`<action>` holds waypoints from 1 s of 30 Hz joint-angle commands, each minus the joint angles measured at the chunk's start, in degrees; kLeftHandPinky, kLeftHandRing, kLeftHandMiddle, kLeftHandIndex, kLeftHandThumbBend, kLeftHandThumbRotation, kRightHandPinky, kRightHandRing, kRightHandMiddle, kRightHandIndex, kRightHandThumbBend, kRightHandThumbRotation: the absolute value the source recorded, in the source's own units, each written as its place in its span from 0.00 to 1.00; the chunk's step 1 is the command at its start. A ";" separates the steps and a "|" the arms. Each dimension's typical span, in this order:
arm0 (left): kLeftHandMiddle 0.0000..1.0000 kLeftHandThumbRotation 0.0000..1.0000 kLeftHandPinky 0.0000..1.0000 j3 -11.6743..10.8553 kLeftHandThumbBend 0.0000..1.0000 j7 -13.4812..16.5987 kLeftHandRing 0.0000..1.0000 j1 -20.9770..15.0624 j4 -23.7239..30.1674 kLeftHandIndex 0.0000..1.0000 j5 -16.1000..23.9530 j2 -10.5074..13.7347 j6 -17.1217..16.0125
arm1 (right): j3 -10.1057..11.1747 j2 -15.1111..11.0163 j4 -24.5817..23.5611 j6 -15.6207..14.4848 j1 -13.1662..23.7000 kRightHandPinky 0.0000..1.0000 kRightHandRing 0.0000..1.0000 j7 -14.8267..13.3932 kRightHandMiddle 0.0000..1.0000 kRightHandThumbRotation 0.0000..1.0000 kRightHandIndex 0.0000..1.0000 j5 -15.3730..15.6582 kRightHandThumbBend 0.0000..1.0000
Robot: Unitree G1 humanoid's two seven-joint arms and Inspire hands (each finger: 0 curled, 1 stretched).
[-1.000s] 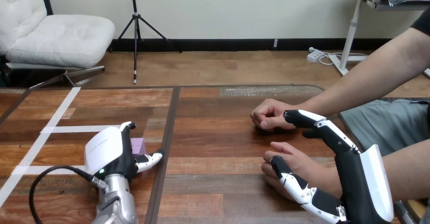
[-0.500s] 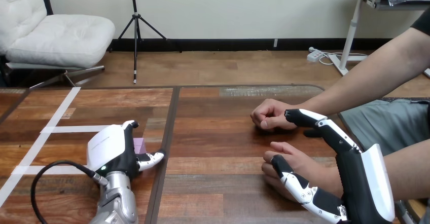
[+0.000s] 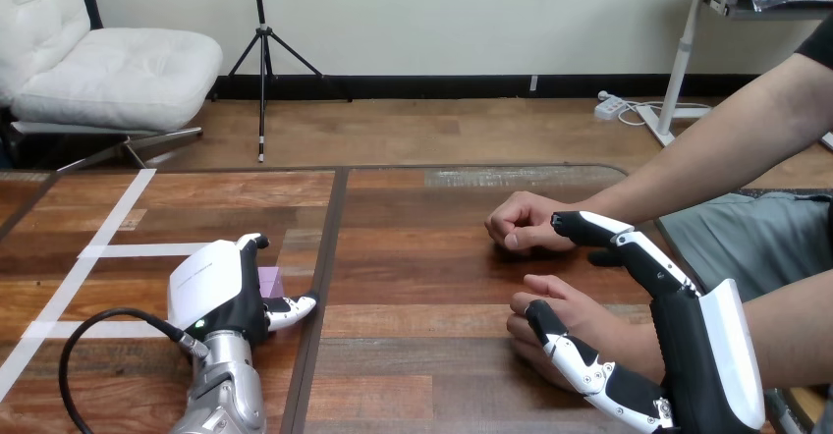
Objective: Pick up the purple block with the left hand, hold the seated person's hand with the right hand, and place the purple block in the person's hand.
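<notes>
Purple block [image 3: 270,281], lower left, half hidden by the left robot hand [image 3: 211,292] curled round it. Open right robot hand [image 3: 688,355] is held in the air above the person's nearer hand [image 3: 565,311], lower right.

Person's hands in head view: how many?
2. The farther hand rests as a loose fist on the table; the nearer hand rests on the table below the robot's raised right hand. None seems hidden.
</notes>
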State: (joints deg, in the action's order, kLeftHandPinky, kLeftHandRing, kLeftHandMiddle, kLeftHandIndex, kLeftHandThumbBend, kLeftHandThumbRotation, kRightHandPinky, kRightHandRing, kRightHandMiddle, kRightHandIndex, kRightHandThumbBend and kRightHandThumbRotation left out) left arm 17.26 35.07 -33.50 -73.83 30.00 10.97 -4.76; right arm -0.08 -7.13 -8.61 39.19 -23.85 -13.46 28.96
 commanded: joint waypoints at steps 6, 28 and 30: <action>0.82 0.25 0.76 0.43 0.65 0.21 0.80 -4.33 -0.04 0.79 0.61 1.82 -1.03 | 0.32 -0.69 -2.71 0.10 1.62 0.69 0.76 0.75 0.76 0.28 0.75 -1.40 0.47; 0.77 0.14 0.71 0.30 0.64 -0.36 0.75 -4.48 -0.24 0.75 0.42 2.16 -1.49 | 0.56 -0.53 -2.98 -0.17 1.52 0.69 0.75 1.59 0.76 0.26 0.75 -1.69 0.48; 0.76 0.12 0.70 0.32 0.64 -0.32 0.74 -4.51 -0.26 0.75 0.44 2.16 -1.46 | 0.56 -0.52 -3.02 -0.23 1.50 0.69 0.75 1.67 0.76 0.26 0.75 -1.71 0.48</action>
State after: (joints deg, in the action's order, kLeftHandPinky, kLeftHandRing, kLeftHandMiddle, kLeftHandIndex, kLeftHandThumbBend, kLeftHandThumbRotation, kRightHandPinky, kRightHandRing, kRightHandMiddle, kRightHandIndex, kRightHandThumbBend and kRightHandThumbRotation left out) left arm 17.19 34.84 -33.85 -73.85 29.85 11.31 -5.81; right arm 0.19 -7.17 -8.83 39.12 -24.00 -11.79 27.89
